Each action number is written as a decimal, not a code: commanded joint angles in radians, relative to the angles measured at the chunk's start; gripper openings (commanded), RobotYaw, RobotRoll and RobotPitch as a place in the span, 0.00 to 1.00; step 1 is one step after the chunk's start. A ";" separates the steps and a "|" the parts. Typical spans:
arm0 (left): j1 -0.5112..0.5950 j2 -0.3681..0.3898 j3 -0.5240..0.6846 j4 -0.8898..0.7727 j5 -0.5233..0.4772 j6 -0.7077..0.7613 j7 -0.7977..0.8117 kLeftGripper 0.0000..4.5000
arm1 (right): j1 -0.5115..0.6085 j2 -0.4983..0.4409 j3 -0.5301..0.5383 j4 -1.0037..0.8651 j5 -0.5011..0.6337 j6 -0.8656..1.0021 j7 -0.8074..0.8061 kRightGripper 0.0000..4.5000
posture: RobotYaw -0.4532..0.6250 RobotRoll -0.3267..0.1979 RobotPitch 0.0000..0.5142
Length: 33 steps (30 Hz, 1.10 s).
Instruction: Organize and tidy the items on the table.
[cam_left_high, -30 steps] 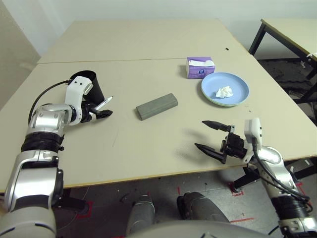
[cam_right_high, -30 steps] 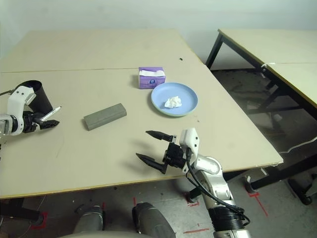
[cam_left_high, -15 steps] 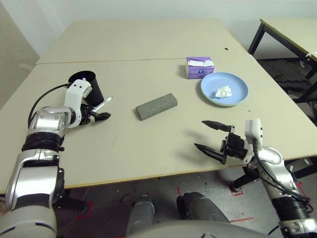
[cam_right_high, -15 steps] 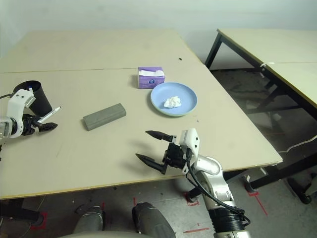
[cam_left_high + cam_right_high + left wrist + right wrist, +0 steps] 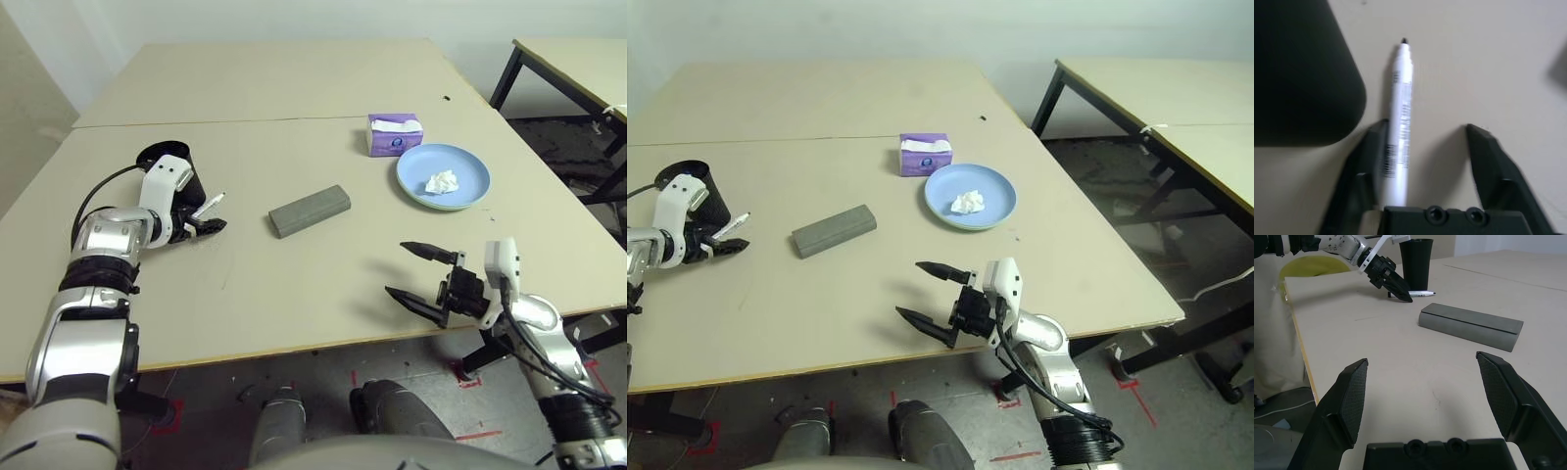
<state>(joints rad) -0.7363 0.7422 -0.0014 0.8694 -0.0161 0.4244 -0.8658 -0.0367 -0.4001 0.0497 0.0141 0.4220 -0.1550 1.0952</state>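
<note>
The left gripper (image 5: pixel 1422 147) has its two black fingers (image 5: pixel 1364 161) parted around a white marker (image 5: pixel 1399 122) lying flat on the table (image 5: pixel 294 284). One finger lies against the marker's barrel; the other stands clear of it, with bare tabletop between. The marker's uncapped dark tip points away from the wrist, past the fingertips, and the marker rests on the surface rather than being lifted. The black cup (image 5: pixel 167 166) stands upright just beside it, right behind the gripper. The left forearm reaches forward over the table's left side, the wrist bent down so the fingers slant onto the tabletop.

The right gripper (image 5: pixel 416 274) holds nothing and touches nothing, its fingers spread wide. It hovers near the table's near edge, level, pointing leftward across the surface, the silver forearm coming up from the lower right.

Between the two grippers, near the middle of the table, lies the grey glasses case (image 5: pixel 310 210), closed and set at a slant, well apart from both. Farther right sits the blue plate (image 5: pixel 444 176), with the crumpled white tissue (image 5: pixel 443 182) resting in it. Just beside the plate, on its far side, stands a small purple tissue pack (image 5: pixel 395 133). A second table with black legs (image 5: pixel 1156 93) stands off to the right.
</note>
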 commanded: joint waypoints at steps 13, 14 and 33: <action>0.018 0.008 0.000 -0.003 0.004 0.012 -0.030 0.06 | -0.052 0.009 0.007 0.049 -0.013 -0.025 -0.004 1.00 | 0.29 0.62 0.12; 0.029 0.011 -0.007 -0.015 0.004 0.018 -0.046 0.06 | -0.052 0.009 0.008 0.052 -0.013 -0.027 -0.003 1.00 | 0.29 0.62 0.12; 0.224 0.058 -0.015 -0.418 -0.051 0.130 -0.172 0.06 | -0.074 0.024 0.025 0.102 -0.021 -0.045 0.019 1.00 | 0.31 0.62 0.12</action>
<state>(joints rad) -0.5247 0.8036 -0.0150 0.4768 -0.0462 0.5473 -1.0213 -0.1094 -0.3746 0.0661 0.1103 0.4148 -0.1916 1.1099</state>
